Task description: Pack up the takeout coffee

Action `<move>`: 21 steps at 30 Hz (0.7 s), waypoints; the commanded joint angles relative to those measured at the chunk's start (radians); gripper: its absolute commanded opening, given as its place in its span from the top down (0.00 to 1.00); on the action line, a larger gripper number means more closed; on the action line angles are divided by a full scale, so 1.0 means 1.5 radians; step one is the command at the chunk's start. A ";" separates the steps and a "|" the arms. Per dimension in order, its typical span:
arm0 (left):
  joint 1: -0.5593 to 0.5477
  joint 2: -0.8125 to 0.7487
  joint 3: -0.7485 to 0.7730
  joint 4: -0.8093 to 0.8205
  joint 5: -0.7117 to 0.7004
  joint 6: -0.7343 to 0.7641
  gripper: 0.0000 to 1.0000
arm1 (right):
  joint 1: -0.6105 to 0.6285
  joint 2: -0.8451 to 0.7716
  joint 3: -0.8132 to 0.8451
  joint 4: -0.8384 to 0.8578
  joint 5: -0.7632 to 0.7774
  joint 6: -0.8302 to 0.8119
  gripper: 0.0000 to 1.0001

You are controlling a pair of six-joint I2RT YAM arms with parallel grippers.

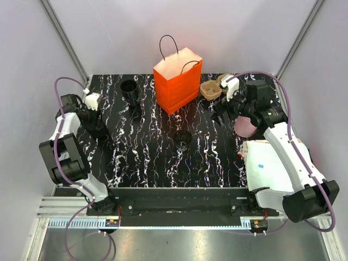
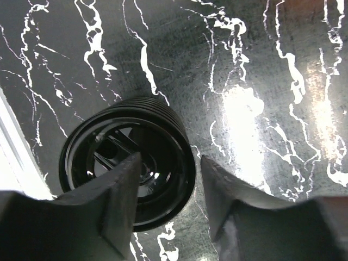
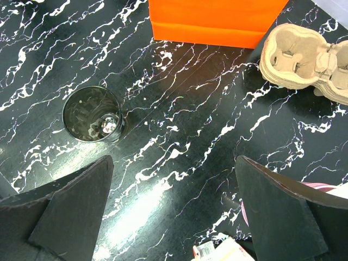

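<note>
**A:** Where is the coffee?

**B:** The coffee cup (image 1: 182,139) stands upright near the table's left side, right at the left gripper.

**A:** And the left gripper?

**B:** The left gripper (image 2: 169,163) is low near the table's left side, with its jaws roughly half open. They straddle the rim of the ribbed black coffee cup (image 2: 128,136), one finger over its hollow and the other outside its wall. There is a gap beside the rim, so it grips nothing.

**A:** The right one?

**B:** The right gripper (image 3: 174,160) is spread wide over bare tabletop and holds nothing. It hangs near the tray (image 1: 211,89) and the pink cup (image 1: 243,126) at the right rear.
</note>
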 commanded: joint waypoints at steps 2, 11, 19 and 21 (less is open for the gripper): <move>-0.002 0.004 -0.008 0.028 -0.008 0.013 0.53 | 0.004 -0.005 0.005 0.022 -0.023 0.008 0.00; -0.002 0.002 -0.011 0.027 -0.008 0.016 0.63 | 0.005 -0.007 0.005 0.021 -0.025 0.011 0.00; -0.002 -0.010 -0.010 0.022 -0.003 0.014 0.72 | 0.004 -0.011 0.007 0.021 -0.024 0.011 0.00; -0.003 -0.015 -0.009 0.019 0.001 0.013 0.72 | 0.004 -0.013 0.008 0.021 -0.024 0.013 0.00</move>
